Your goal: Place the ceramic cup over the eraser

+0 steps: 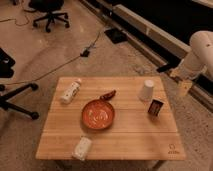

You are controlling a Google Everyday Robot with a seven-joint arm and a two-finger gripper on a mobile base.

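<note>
The wooden table stands on a speckled floor, and the cup sits near its far right corner. The cup is plain white and tapered, and its wider end seems to be on the wood. Just in front of it and a little to the right lies the eraser, a small dark block. It is close to the cup but not under it, and nothing lies between the two.

The gripper hangs past the right edge of the table, about level with the cup and apart from it. The thick white arm comes down to it from the upper right. The gripper is open.

An orange plate rests in the middle of the table, with a dark red pepper just behind its rim. A white bottle lies on its side near the far left corner. A pale packet lies at the front edge. All four are well to the left of the cup and eraser.

On the floor, an office chair stands at the back left and cables run toward it.
</note>
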